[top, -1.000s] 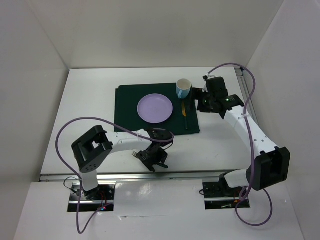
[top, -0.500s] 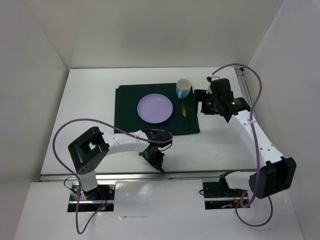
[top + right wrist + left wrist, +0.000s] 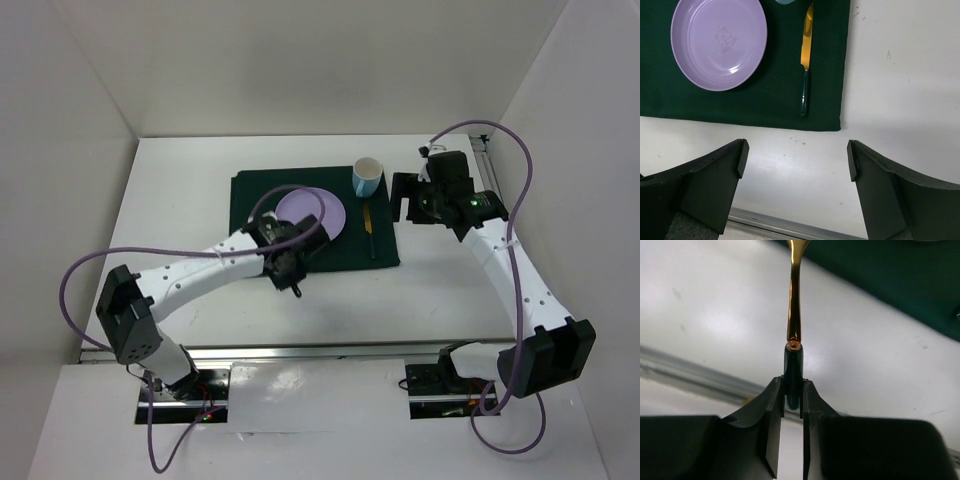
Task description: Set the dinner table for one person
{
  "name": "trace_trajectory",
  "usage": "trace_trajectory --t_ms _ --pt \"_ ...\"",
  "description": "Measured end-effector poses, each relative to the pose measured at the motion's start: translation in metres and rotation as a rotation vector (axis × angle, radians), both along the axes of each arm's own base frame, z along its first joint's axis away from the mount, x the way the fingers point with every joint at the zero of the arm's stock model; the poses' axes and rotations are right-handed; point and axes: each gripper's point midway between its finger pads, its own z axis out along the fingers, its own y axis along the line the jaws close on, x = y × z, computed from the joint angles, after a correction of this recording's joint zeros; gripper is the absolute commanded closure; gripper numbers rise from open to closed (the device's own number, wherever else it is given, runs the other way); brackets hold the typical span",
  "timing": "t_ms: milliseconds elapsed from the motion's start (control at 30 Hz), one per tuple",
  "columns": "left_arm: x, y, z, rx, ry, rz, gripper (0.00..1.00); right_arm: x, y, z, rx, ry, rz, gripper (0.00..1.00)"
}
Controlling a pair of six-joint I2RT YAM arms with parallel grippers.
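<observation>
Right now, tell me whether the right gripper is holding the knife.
No: the right gripper hangs open and empty; the knife lies flat on the green mat.

— What is lying ahead of the right jaws?
— A green mat (image 3: 765, 100) is lying there, carrying a purple plate (image 3: 719, 42) and a knife (image 3: 806, 50); a gold utensil (image 3: 793, 305) is sticking out from between the left jaws.

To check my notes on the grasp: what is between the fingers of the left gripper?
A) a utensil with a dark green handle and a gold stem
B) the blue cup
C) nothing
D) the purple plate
A: the left wrist view shows the left gripper closed on the dark green handle of the utensil, its gold stem pointing away.
</observation>
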Motion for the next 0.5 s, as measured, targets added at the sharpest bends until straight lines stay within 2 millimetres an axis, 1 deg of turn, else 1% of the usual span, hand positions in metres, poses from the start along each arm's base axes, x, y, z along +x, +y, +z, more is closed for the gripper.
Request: trace_trajectory --t_ms 100,133,200,233,300,367,433,500 --pt "0.047 0.011 0.035 0.065 -0.098 -0.084 1.0 -0.001 -0.008 0.001 0.004 0.006 -0.02 0.07" --pt "0.062 0.016 0.044 0.097 -0.122 -0.109 1.0 -0.001 -0.01 0.001 0.004 0.006 -0.028 0.07" --pt "0.089 0.028 0.051 0.177 -0.145 -0.164 1.0 -0.002 -0.015 0.004 0.009 0.0 -0.04 0.07" --pt "0.1 0.035 0.05 0.214 -0.14 -0.187 1.0 -0.003 -0.016 0.006 0.011 -0.004 -0.044 0.07" --pt "0.119 0.048 0.039 0.29 -0.1 -0.235 1.0 -0.004 -0.018 0.009 0.017 -0.014 -0.05 0.07" --pt "0.134 0.061 0.019 0.362 -0.039 -0.285 1.0 -0.006 -0.019 0.011 0.019 -0.017 -0.053 0.07" --pt "0.142 0.074 -0.003 0.42 0.031 -0.338 1.0 -0.006 -0.02 0.011 0.017 -0.014 -0.057 0.07" --pt "0.147 0.082 -0.019 0.449 0.087 -0.389 1.0 -0.007 -0.022 0.008 0.007 -0.01 -0.068 0.07"
